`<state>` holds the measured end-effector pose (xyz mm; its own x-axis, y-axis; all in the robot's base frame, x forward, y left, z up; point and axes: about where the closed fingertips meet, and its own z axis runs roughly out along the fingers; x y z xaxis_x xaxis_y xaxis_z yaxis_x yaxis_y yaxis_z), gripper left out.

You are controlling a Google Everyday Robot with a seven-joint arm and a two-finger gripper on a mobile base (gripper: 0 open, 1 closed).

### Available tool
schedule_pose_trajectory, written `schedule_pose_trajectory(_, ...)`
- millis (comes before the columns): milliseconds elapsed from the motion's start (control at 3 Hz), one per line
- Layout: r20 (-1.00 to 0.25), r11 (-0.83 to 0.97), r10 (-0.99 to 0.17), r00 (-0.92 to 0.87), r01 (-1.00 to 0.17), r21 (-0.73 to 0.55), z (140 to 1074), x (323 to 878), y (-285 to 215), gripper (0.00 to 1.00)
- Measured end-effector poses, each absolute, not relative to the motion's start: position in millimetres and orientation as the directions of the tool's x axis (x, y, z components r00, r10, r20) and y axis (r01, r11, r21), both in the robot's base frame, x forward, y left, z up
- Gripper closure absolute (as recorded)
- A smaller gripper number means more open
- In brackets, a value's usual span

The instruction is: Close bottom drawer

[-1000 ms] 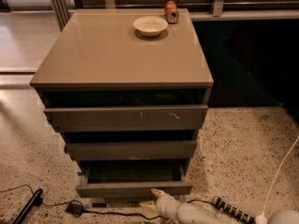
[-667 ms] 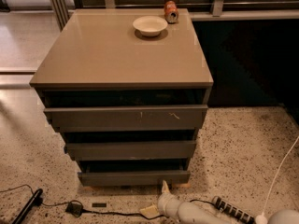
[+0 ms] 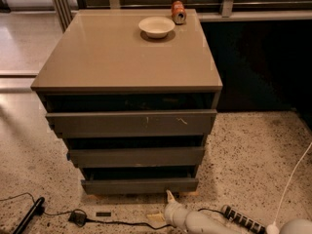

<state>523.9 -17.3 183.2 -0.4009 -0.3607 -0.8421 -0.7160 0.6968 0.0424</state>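
**Showing the gripper at the foot of the cabinet**

The bottom drawer (image 3: 140,185), lowest of three grey-brown fronts, sits beneath the middle drawer (image 3: 136,156) with a dark gap above it. The gripper (image 3: 168,196) lies low over the speckled floor, just below the right half of that front. Its fingers are apart, with one pale tip pointing up at the lower edge, and contact cannot be confirmed. A white bowl (image 3: 156,27) and an orange can (image 3: 178,12) stand at the rear of the counter (image 3: 122,57).
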Motion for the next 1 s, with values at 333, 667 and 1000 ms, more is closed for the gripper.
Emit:
schedule_pose_trajectory(333, -0.842, 0.697, -0.361, -0.401, -0.716, 0.042, 183.2, 523.9, -17.2, 0.41)
schedule_pose_trajectory(667, -0.842, 0.697, -0.361, -0.401, -0.716, 0.042, 183.2, 523.9, -17.2, 0.64)
schedule_pose_trajectory(1000, -0.842, 0.697, -0.361, -0.401, -0.716, 0.042, 183.2, 523.9, -17.2, 0.87)
